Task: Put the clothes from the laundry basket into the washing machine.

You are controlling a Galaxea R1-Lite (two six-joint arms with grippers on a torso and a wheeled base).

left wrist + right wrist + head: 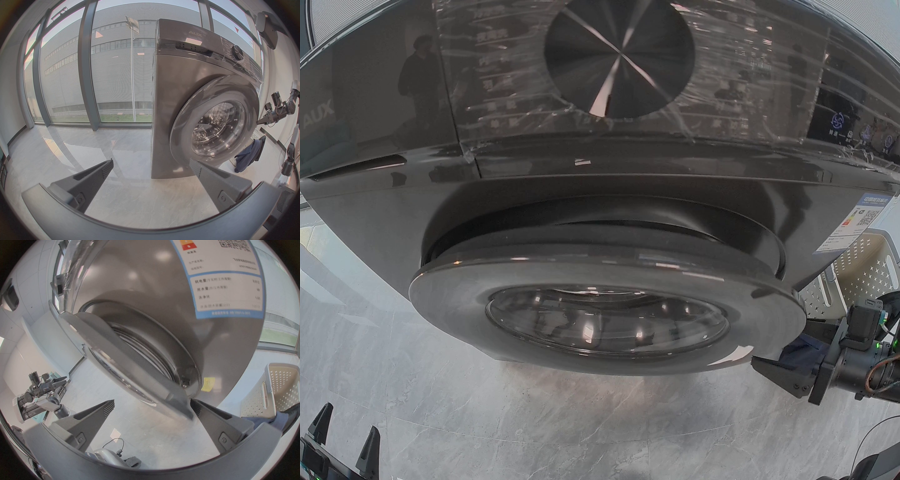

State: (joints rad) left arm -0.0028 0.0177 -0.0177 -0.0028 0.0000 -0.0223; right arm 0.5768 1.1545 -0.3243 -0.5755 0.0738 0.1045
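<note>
We find the washing machine door ajar. The laundry basket stands right of it, clothes draped over its rim. The right claw is spread at the door's edge; we'd hook it and follow the hinge arc. The left claw is spread, empty.

The washing machine is glossy dark grey, with a white, blue-bordered label. The laundry basket is cream, dotted with rows of small holes; the garment on it is navy. The floor is pale grey with marble veining.
</note>
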